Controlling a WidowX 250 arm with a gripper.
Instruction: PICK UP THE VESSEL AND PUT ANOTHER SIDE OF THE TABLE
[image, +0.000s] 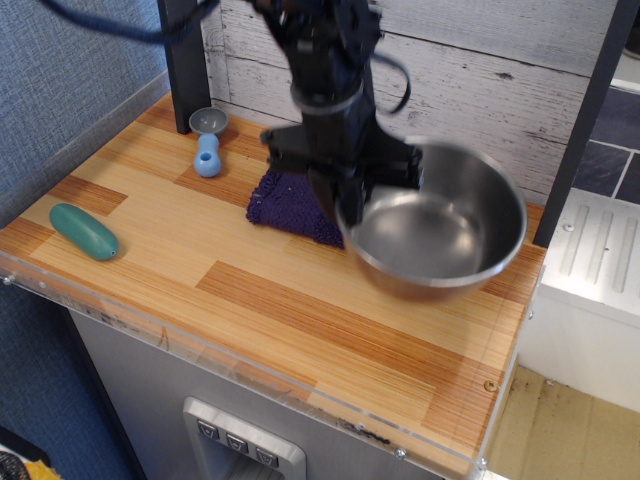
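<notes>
The vessel (440, 235) is a large shiny steel bowl with a rolled rim, held off the table (300, 300) at the right side and blurred by motion. My gripper (345, 200) is shut on its left rim, with the black arm coming down from the top of the view. The bowl hangs over the right half of the striped wood tabletop, to the right of where the purple cloth (290, 200) lies.
A small grey-cupped scoop with a blue handle (208, 140) lies at the back left. A teal oblong object (84, 231) lies near the front left edge. A dark post (185, 60) stands at the back left, another at the right.
</notes>
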